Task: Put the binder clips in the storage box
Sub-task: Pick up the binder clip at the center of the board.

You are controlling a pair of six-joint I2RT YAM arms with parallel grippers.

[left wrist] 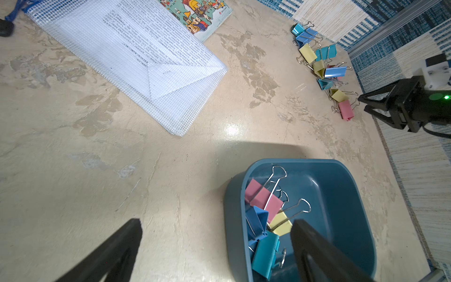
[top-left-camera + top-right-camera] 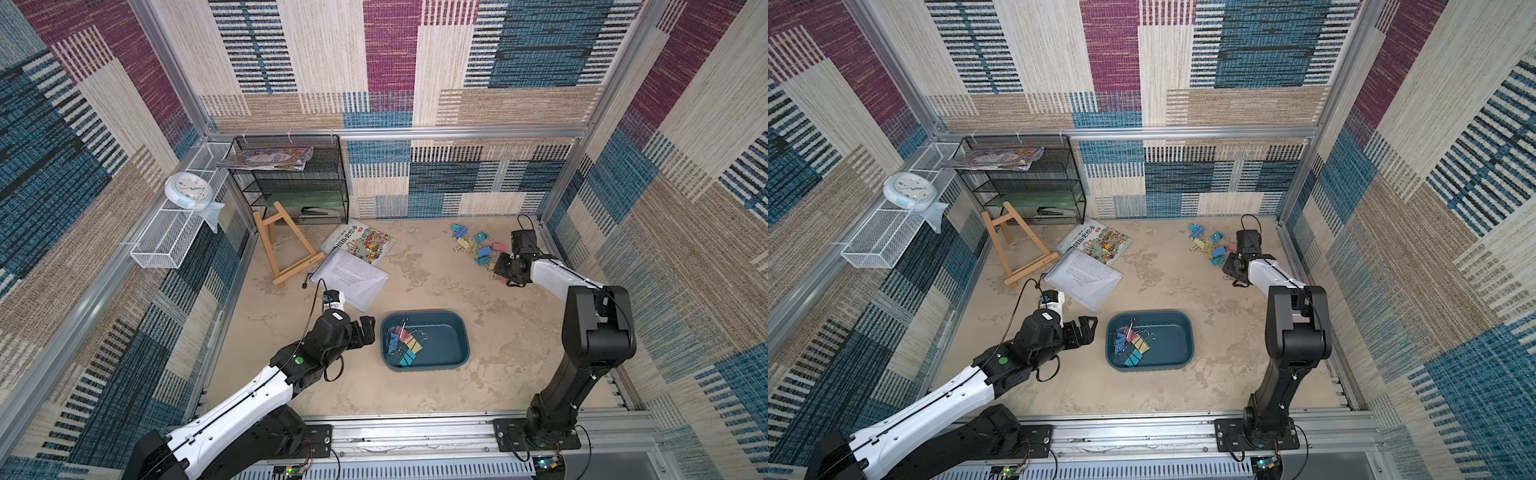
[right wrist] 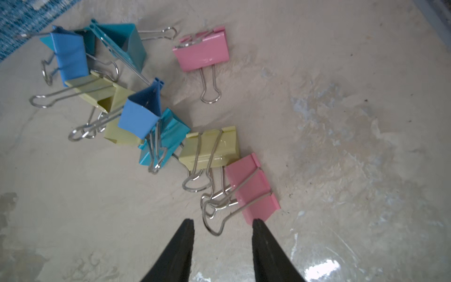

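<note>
Watching the right gripper (image 3: 222, 221), I see its jaws apart, straddling the wire handle (image 3: 215, 230) of a pink clip (image 3: 251, 188) without pinching it. That loose heap of binder clips (image 2: 478, 249) lies well apart from the storage box (image 2: 446, 345), beyond its far right corner. Several clips (image 2: 405, 349) lie inside the box. My left gripper (image 1: 216, 223) hangs spread wide just beside it.

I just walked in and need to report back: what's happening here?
Binder clips are being moved into the storage box. Several already lie inside; a pile remains on the table. The right gripper, open, is at a pink clip at the pile's edge. The left gripper hangs open beside the box, empty.
</note>
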